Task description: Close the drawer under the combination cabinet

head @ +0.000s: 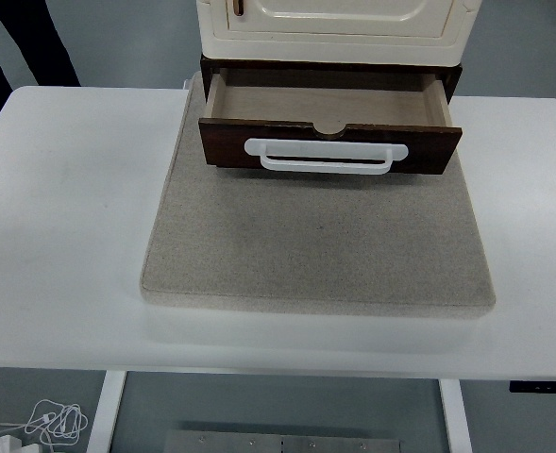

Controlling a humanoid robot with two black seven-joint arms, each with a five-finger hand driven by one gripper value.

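I am seeing neither of my hands, while the dark brown wooden drawer is sitting pulled open at upper centre, probably sliding stiffly, best pushed at its white looped handle.

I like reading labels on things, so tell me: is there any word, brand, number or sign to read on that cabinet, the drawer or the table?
None can be read: the cream cabinet, the open brown drawer with its white handle, the grey mat and the white table bear no print.
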